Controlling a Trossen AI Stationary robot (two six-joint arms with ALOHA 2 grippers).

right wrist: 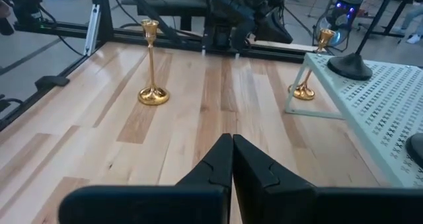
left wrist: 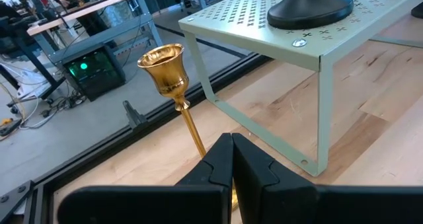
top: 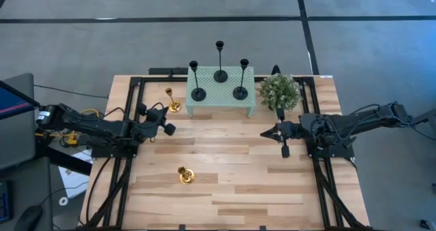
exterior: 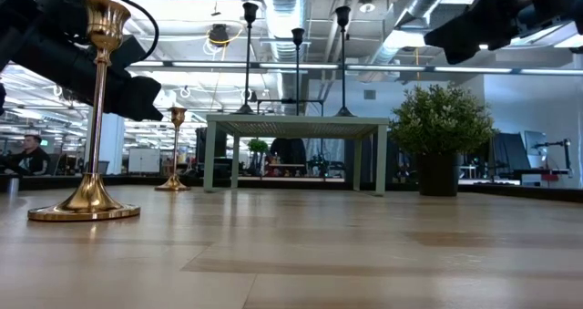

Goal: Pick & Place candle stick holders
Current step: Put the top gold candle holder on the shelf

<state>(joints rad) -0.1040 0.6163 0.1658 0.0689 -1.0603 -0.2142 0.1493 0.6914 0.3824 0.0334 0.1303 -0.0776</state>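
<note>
A light wooden table (top: 231, 183) carries a mint-green perforated stand (top: 219, 100) at twelve o'clock, a potted plant (top: 280, 91) at one, one gold candlestick holder (top: 173, 101) at eleven, another (top: 185, 175) at seven.

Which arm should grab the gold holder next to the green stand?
Left, probably. The left claw sits just in front of that gold holder, and its wrist view faces the stem closely. The right claw is on the far side of the stand, near the plant.
</note>
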